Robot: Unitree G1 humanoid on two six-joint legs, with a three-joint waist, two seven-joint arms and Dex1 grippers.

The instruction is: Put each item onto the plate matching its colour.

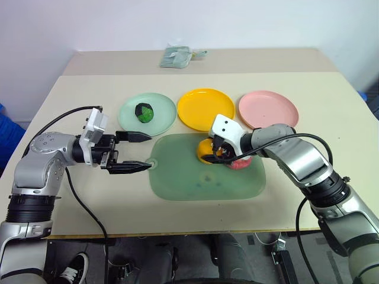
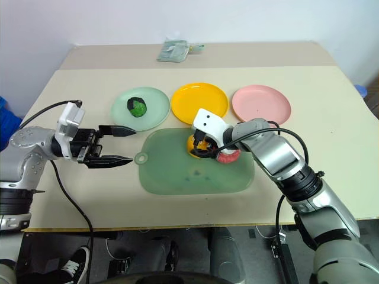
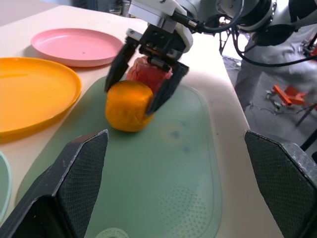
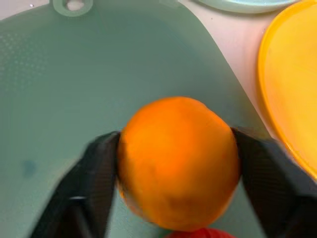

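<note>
Beige counter [image 1: 331,136] seen from above. Right gripper [image 1: 218,155] reaches in from 4 o'clock, angled down, jaws clamped on orange fruit [image 3: 128,105] on green mat [image 1: 195,183]. Pink-red apple [image 3: 147,73] touches fruit, at its 3 o'clock. Left gripper [image 1: 137,152] hovers at mat's 9 o'clock, pointing across toward mat, jaws wide, empty. Three plates in row at 12: mint plate [image 1: 160,115] w/ dark green ball [image 1: 144,112] on it, yellow plate [image 1: 204,107], pink plate [image 1: 267,109].

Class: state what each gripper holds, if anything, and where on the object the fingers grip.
The right gripper clamps the orange fruit across its two opposite sides, on the green mat. The left gripper is open and holds nothing.
</note>
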